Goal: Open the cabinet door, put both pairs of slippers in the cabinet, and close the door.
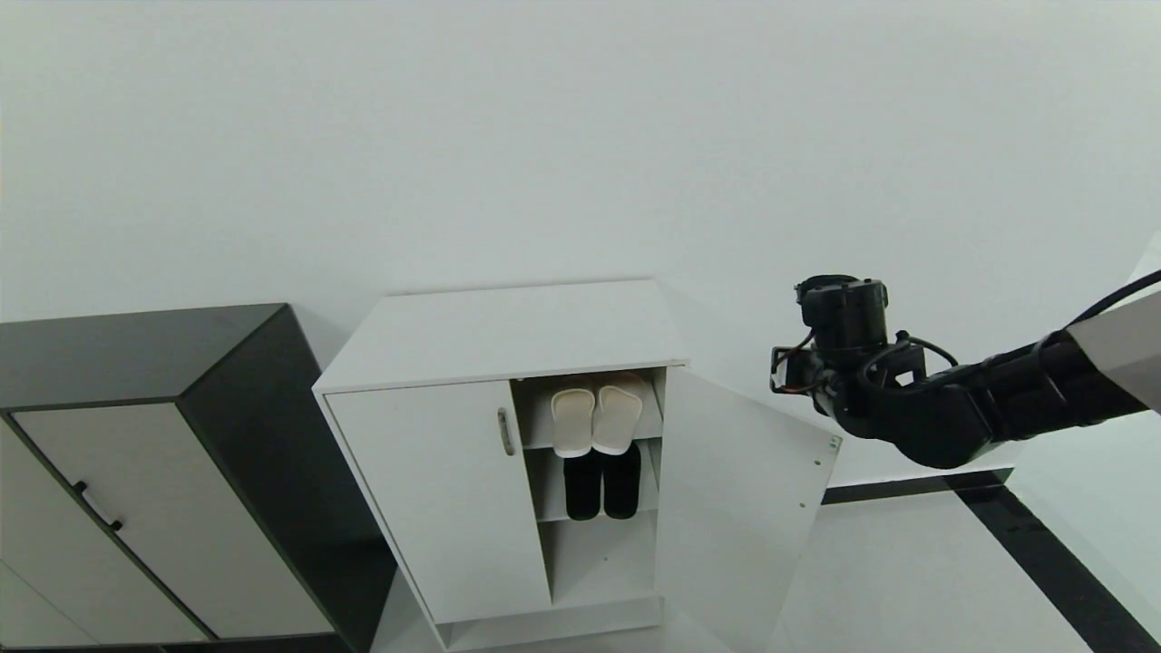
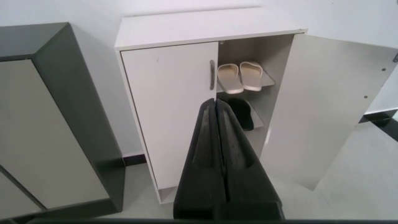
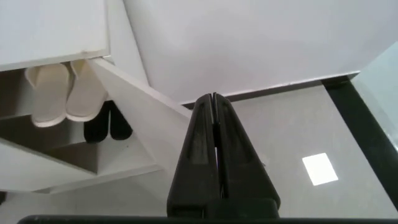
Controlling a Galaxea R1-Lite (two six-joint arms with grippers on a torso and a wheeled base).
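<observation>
1. The white slippers [image 1: 596,419] lie side by side on the top shelf of the white cabinet [image 1: 508,331], past the fingertips of both grippers and untouched by either.
2. The black slippers [image 1: 601,481] sit on the shelf directly beneath the white pair.
3. The cabinet's right door [image 1: 735,508] stands swung open; its left door [image 1: 435,490] is closed and carries a handle [image 1: 504,432].
4. The left gripper [image 2: 216,102] has its fingers pressed together, holding nothing, pointing at the cabinet's middle from well short of it.
5. The right gripper [image 3: 214,98] also has its fingers pressed together and empty, near the open door's free edge; I cannot tell whether they touch it.
6. A dark cabinet [image 1: 136,354] stands beyond the closed door, on the far side from the right fingers.
</observation>
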